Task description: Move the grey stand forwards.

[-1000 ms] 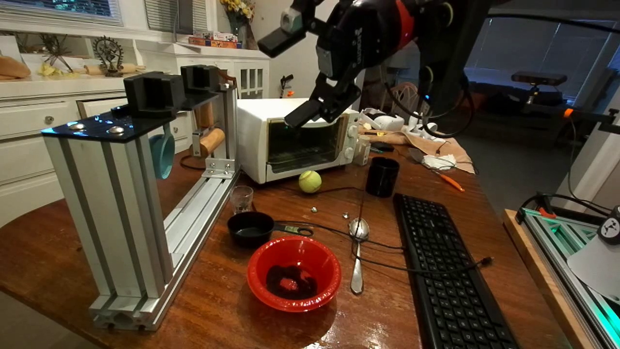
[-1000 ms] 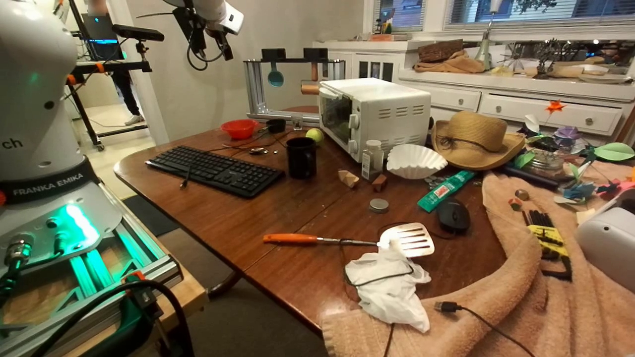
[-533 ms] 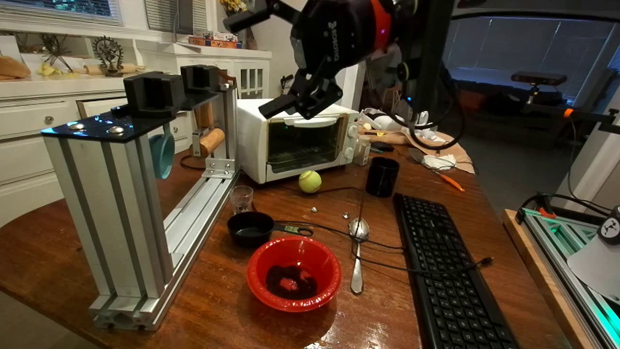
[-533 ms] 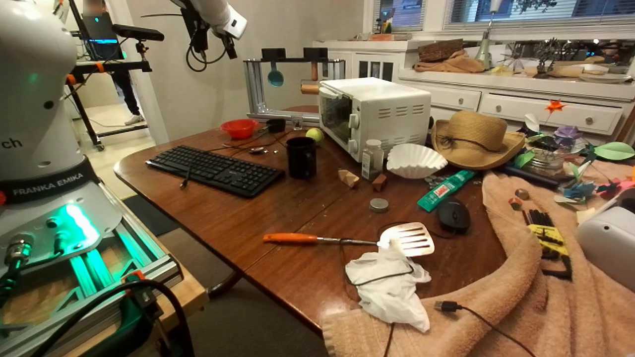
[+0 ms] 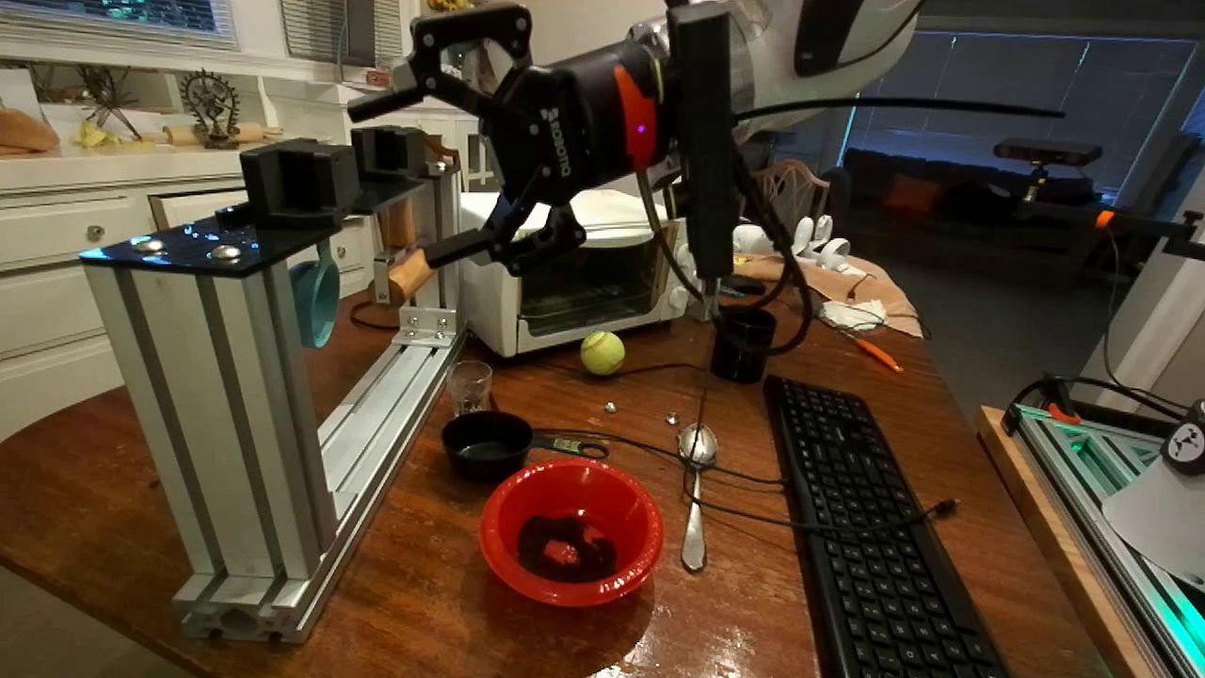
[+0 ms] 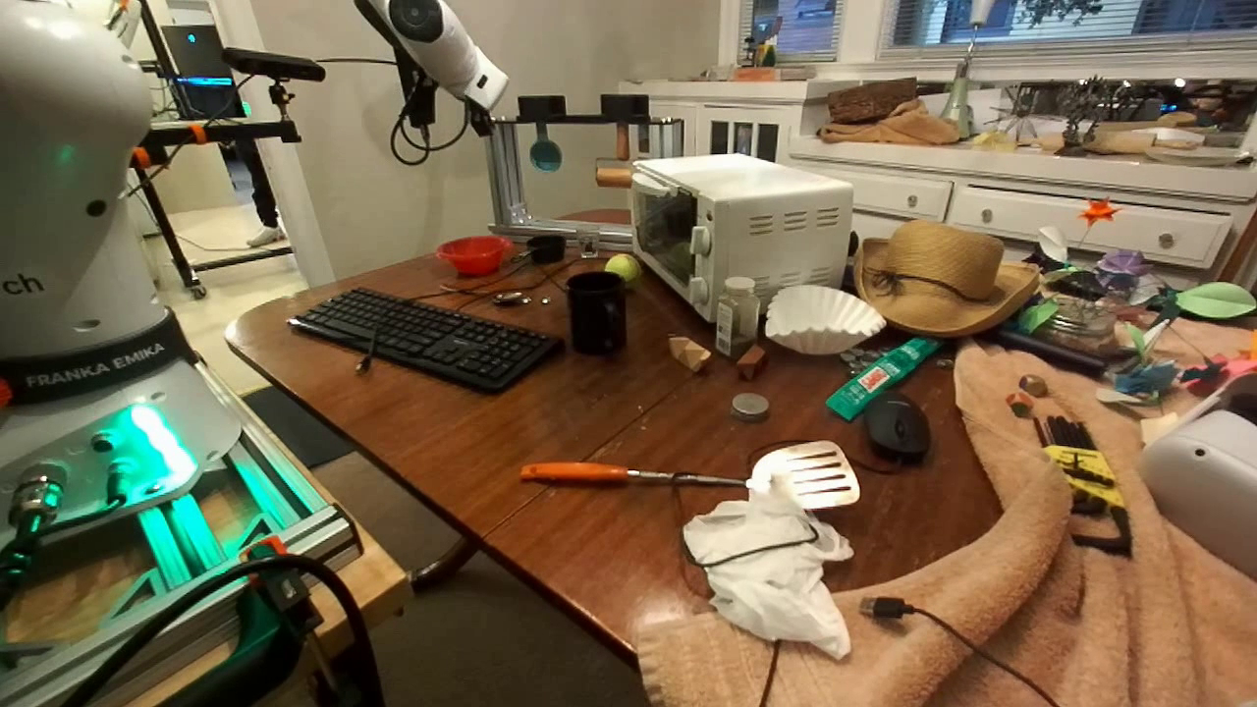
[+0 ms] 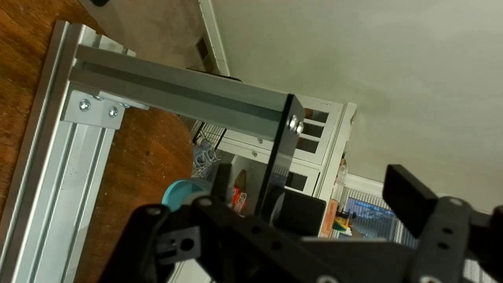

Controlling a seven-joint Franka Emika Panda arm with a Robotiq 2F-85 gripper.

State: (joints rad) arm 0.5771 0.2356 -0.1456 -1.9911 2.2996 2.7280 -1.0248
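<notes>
Silver-grey aluminium stand (image 5: pixel 212 414) upright on the tabletop (image 5: pixel 744 621), at the left in an exterior view and just beside the white toaster oven (image 6: pixel 776 216); contact between the two impossible to tell. Across its top, a black plate (image 5: pixel 193 247) with two black blocks (image 5: pixel 299 179); hanging underneath, a teal cup (image 5: pixel 320 301) and a wooden mallet (image 6: pixel 615 175).

Jaws spread wide at the end of the arm (image 5: pixel 772 56), one above the other, pointing toward the upper part of the stand. Lower jaw overlapping the mallet from that angle, touching or apart hard to say. In the wrist view, both jaws well apart along the bottom, with a black block visible between; to the left, an upright beam (image 7: pixel 180 90), bracket (image 7: pixel 94 108) and base beam (image 7: pixel 59 196).

Close to the base, clear glass (image 5: pixel 469 388), handled black cup (image 5: pixel 475 461) and red bowl (image 5: pixel 571 593); farther out, tennis ball (image 5: pixel 602 353), spoon (image 5: pixel 695 537), keyboard (image 5: pixel 875 508) and black mug (image 6: pixel 596 314).
</notes>
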